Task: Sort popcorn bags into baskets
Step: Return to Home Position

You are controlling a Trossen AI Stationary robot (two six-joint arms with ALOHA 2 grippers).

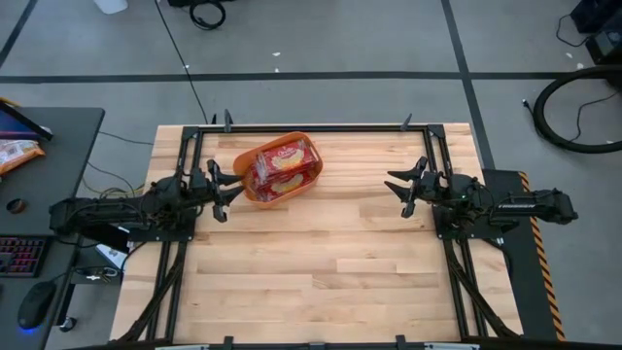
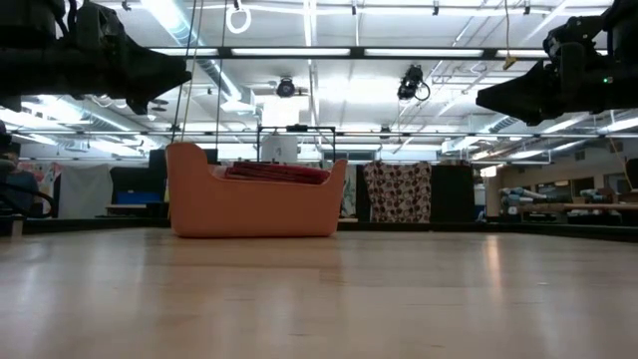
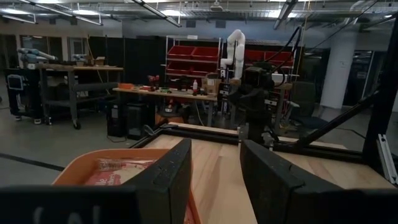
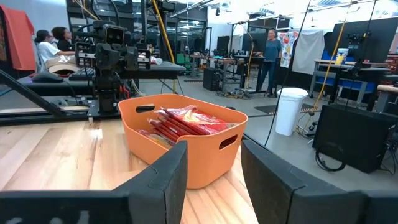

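Holding left hand (image 1: 225,187) open and empty just beside the orange basket (image 1: 256,197) of red popcorn bags (image 1: 284,167); holding right hand (image 1: 399,189) open and empty, well apart, across the desk (image 1: 321,262).

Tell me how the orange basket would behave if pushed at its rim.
The basket would probably slide rather than tip: it sits low and wide on the smooth wooden table. The popcorn bags inside add weight, likely steadying it.

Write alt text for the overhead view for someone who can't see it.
An orange basket packed with red popcorn bags stands on a wooden table, left of centre. The left gripper hovers open beside it; the right gripper hovers open at the table's right side, holding nothing.
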